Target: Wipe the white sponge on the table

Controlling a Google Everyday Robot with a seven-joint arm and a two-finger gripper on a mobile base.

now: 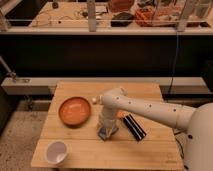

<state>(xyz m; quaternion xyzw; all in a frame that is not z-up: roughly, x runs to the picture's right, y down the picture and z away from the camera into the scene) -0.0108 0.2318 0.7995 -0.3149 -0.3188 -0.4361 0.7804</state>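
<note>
**Your gripper is down at the middle of the table, jaws clamped together on the white sponge.**

At your far left, the white cup stands in the near left corner, close to both edges. Farther in, the orange bowl sits left of centre, with its right rim just beside the gripper. A small pale lump lies at the bowl's far right rim, near the arm's bend. The gripper points straight down, with the sponge at its tips against the wood. Just to the right lies a dark ridged block, set diagonally, near the sponge but apart from it. The arm reaches in from the right over that half of the table. You have bare wood along the near edge from the cup to the right corner, and along the far edge.
</note>
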